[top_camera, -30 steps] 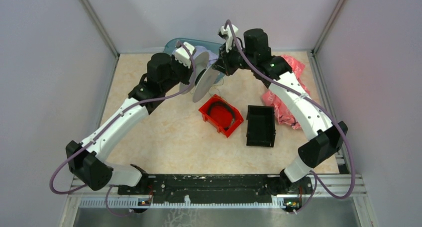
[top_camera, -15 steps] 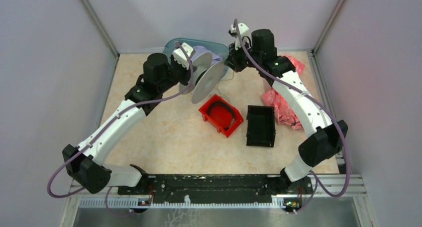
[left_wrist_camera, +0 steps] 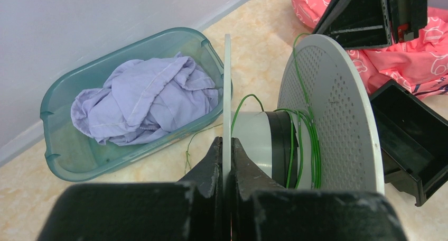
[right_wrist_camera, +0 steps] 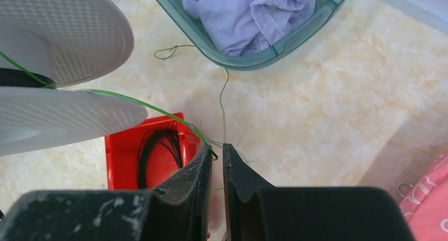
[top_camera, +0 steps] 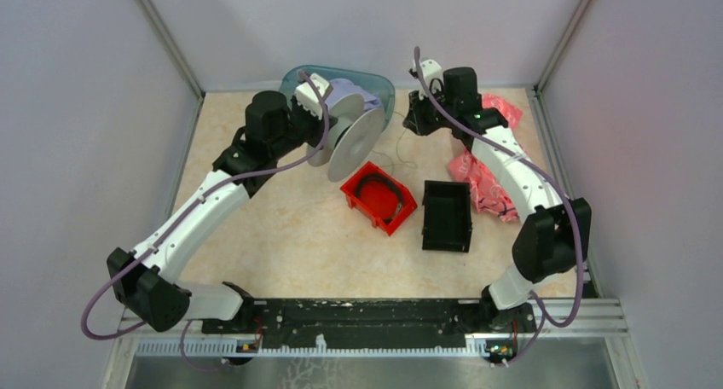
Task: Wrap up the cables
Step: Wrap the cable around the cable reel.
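Note:
My left gripper [left_wrist_camera: 226,145] is shut on the thin edge of one flange of the white spool [left_wrist_camera: 328,109] and holds it up above the table; it also shows in the top view [top_camera: 328,131], as does the spool [top_camera: 356,142]. Thin green cable [left_wrist_camera: 300,146] is wound in a few turns round the spool's hub. My right gripper [right_wrist_camera: 216,148] is just starting to open at the green cable [right_wrist_camera: 142,104], which runs from the spool [right_wrist_camera: 63,114] to its fingertips. A loose strand [right_wrist_camera: 222,101] trails on toward the tub. In the top view the right gripper [top_camera: 416,120] is right of the spool.
A teal tub [top_camera: 385,89] of lavender cloth stands at the back behind the spool. A red bin [top_camera: 362,203] holding a black cable coil and a black bin [top_camera: 447,216] sit mid-table. A pink bag [top_camera: 488,188] lies under the right arm.
My right gripper has moved right and down, away from the spool, drawing the green cable out. The left arm has swung the spool slightly, its face turned more upward.

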